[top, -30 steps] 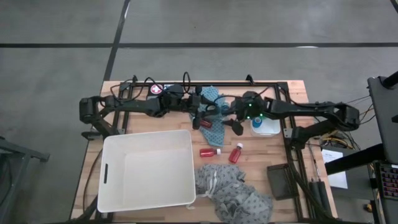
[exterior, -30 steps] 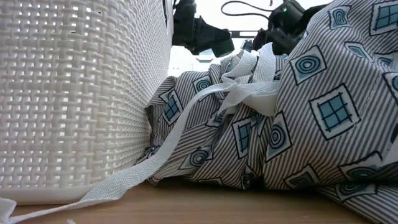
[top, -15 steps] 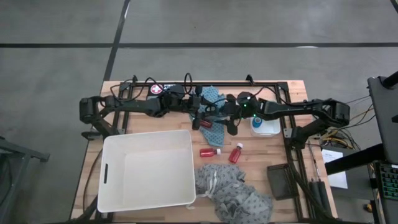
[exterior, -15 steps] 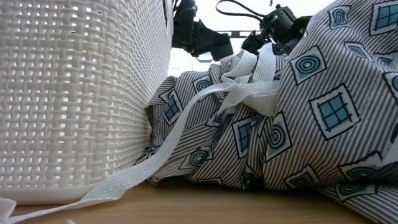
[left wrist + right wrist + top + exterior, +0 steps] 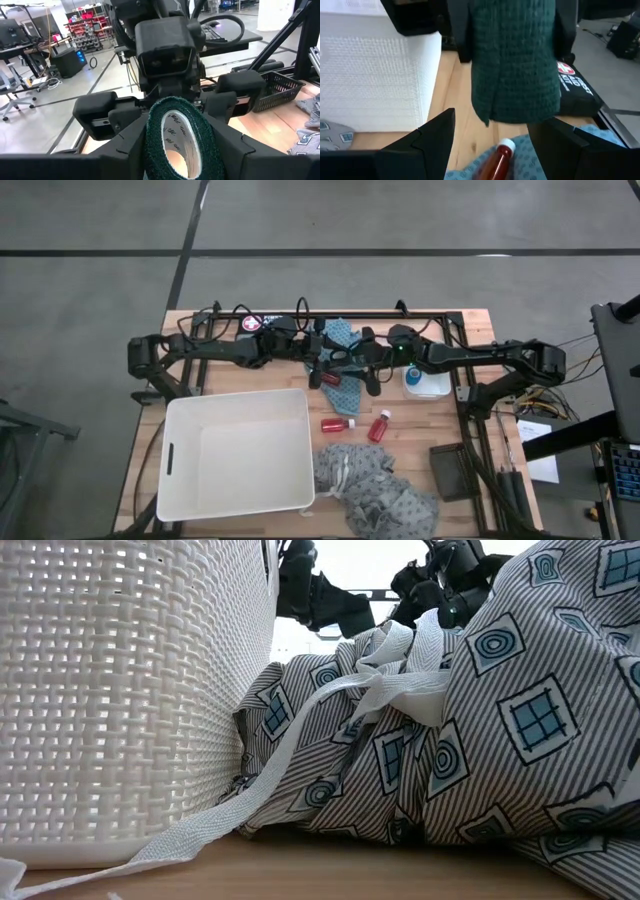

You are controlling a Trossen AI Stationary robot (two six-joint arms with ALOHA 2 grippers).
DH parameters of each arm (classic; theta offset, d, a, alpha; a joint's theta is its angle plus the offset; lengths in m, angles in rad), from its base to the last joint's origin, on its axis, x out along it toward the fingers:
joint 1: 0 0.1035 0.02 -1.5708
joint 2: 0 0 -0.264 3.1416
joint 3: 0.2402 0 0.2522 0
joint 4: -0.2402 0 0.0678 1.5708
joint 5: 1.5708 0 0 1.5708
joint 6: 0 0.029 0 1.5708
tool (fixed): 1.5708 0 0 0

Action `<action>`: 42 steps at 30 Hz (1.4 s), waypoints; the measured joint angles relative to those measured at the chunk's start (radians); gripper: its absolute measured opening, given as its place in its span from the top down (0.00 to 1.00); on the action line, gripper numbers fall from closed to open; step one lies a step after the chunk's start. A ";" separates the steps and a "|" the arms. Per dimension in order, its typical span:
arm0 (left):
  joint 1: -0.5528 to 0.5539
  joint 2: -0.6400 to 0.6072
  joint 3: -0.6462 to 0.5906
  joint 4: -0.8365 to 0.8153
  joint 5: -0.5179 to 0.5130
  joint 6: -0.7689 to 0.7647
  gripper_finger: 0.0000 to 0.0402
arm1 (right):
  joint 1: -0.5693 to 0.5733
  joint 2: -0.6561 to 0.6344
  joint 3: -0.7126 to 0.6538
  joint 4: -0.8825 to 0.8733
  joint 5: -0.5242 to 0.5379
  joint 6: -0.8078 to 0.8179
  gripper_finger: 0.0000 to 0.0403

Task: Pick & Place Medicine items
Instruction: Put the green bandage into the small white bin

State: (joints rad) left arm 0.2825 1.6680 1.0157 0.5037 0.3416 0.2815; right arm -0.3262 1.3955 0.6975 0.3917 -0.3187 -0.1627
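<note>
Clamped between the left gripper's (image 5: 182, 150) jaws, the teal-green roll (image 5: 181, 137) is held above the table's (image 5: 420, 420) far middle; the right gripper's (image 5: 492, 135) jaws are spread open just beside it.

A robotics lab or workshop: a wooden table (image 5: 420, 425) stands on a grey concrete floor (image 5: 90, 240), and the left wrist view shows red storage racks (image 5: 85, 25), an office chair (image 5: 12, 92) and loose cables (image 5: 220, 22) beyond.
</note>
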 joint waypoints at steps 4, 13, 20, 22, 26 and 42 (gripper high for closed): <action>0.000 0.000 0.000 0.000 0.000 0.000 0.59 | -0.001 0.001 0.000 0.016 0.001 0.002 0.41; 0.000 -0.001 0.000 0.005 0.000 0.000 0.59 | 0.000 0.001 0.000 0.073 0.003 0.006 0.41; 0.000 -0.001 0.000 0.004 0.009 0.001 0.59 | -0.002 0.001 -0.001 0.076 -0.088 0.006 0.42; -0.001 -0.001 0.000 0.003 0.011 0.001 0.59 | -0.001 0.001 -0.002 0.078 -0.095 0.006 0.42; -0.001 -0.002 0.000 0.004 0.010 0.000 0.59 | -0.001 0.001 -0.002 0.091 -0.096 0.006 0.42; -0.001 -0.002 0.000 -0.002 0.002 0.000 0.59 | -0.001 0.001 -0.002 0.084 -0.121 0.046 0.42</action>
State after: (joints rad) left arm 0.2813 1.6661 1.0157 0.5014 0.3436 0.2817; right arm -0.3267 1.3964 0.6960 0.4759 -0.4393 -0.1165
